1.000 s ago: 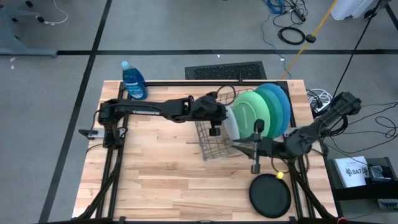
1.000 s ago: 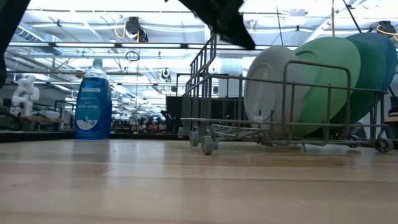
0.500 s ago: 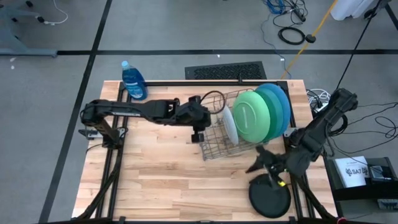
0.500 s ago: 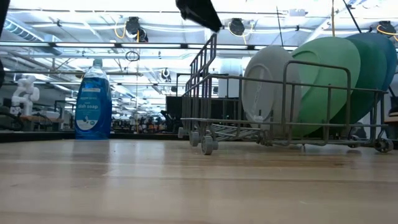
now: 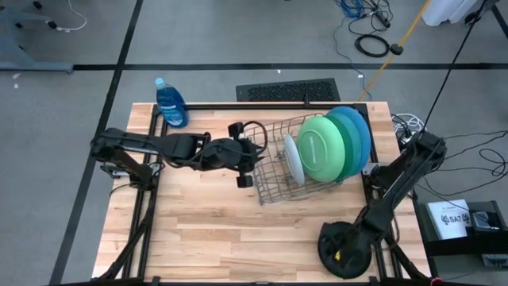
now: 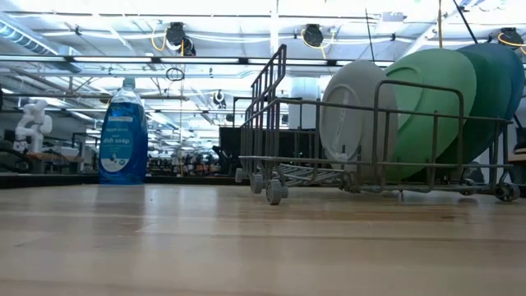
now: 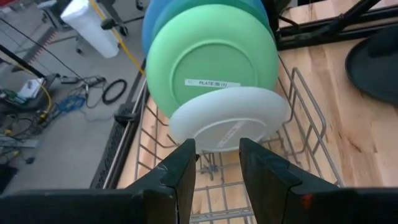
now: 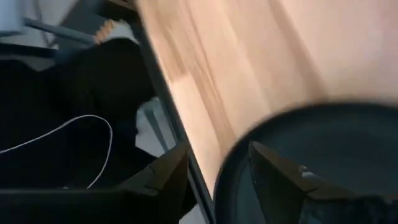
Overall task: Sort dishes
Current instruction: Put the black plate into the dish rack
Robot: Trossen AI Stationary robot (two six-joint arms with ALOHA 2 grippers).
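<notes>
Black dish [image 5: 343,250] lies flat at the desk's [image 5: 198,230] front right corner, the only dish outside the rack [image 5: 278,171]. Right gripper [image 5: 343,253] hangs directly over it, fingers apart and empty, the dish rim showing just beyond the fingertips in the right wrist view. Judgement: the right arm is far nearer; a short descent onto the rim is needed. Four plates [image 5: 329,147] stand on edge in the rack near the back right corner. Left gripper [image 5: 248,159] waits beside the rack, fingers apart, holding nothing.

Plates [image 5: 325,147] stand in the wire rack [image 5: 286,171]; right gripper [image 5: 343,253] over the black dish [image 5: 337,242].
</notes>
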